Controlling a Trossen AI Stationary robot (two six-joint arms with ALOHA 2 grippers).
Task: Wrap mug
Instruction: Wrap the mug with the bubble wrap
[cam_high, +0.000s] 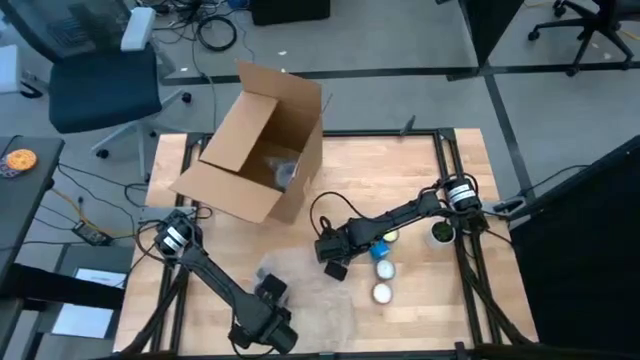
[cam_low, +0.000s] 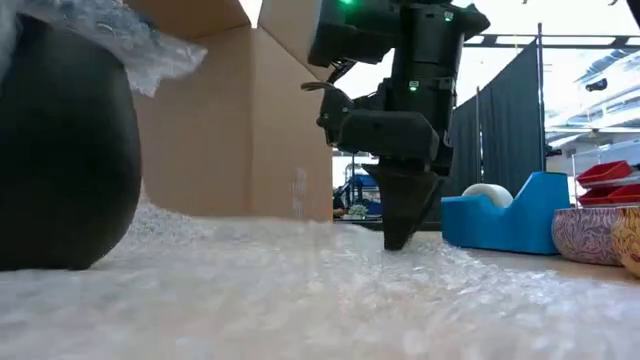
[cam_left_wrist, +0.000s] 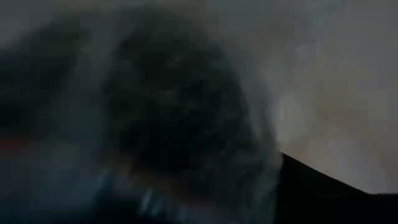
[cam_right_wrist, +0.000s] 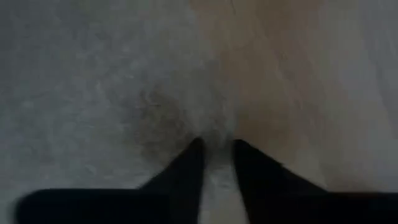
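While right gripper sits open at edge of bubble wrap, left gripper seems blurred.

Even, flat light falls from overhead on the table; shadows under the cardboard box are soft and short. Down low, the bright room behind throws the right gripper into near silhouette; the bubble wrap up close is smeared out of focus. The left wrist picture is dim and wholly blurred; the right wrist picture is soft and hazy.
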